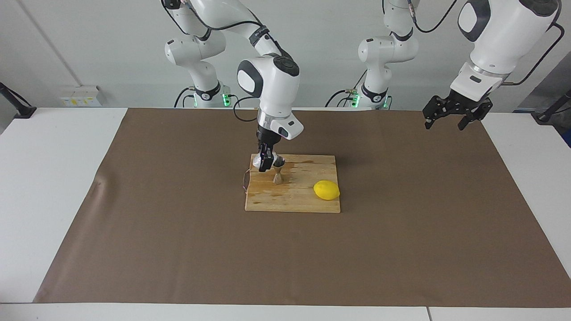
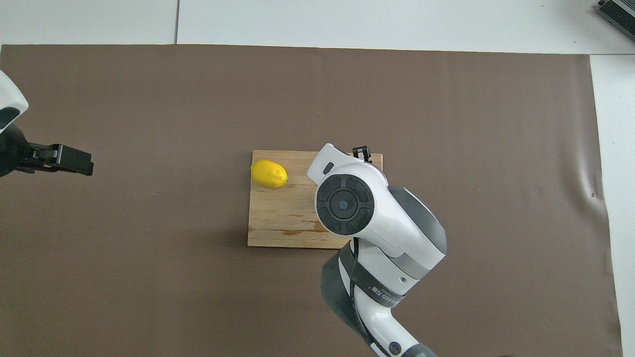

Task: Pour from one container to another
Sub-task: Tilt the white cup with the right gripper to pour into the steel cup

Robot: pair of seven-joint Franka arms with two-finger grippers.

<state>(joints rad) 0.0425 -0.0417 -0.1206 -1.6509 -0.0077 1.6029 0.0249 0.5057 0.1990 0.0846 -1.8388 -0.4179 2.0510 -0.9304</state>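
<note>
The clear glass tumbler (image 1: pixel 257 161) is tilted, its mouth leaning toward the steel jigger (image 1: pixel 278 174) that stands upright on the wooden cutting board (image 1: pixel 303 198). My right gripper (image 1: pixel 266 162) is shut on the glass, just above the board's corner nearest the robots at the right arm's end. From overhead the right arm hides both glass and jigger, and only a fingertip (image 2: pixel 362 152) of the right gripper pokes out over the board (image 2: pixel 278 218). My left gripper (image 1: pixel 444 125) (image 2: pixel 82 163) waits open and empty, high over the brown mat at the left arm's end.
A yellow lemon (image 1: pixel 326 190) (image 2: pixel 269 174) lies on the board toward the left arm's end, farther from the robots than the jigger. A wet stain marks the board beside the jigger. The brown mat (image 1: pixel 178 232) covers most of the white table.
</note>
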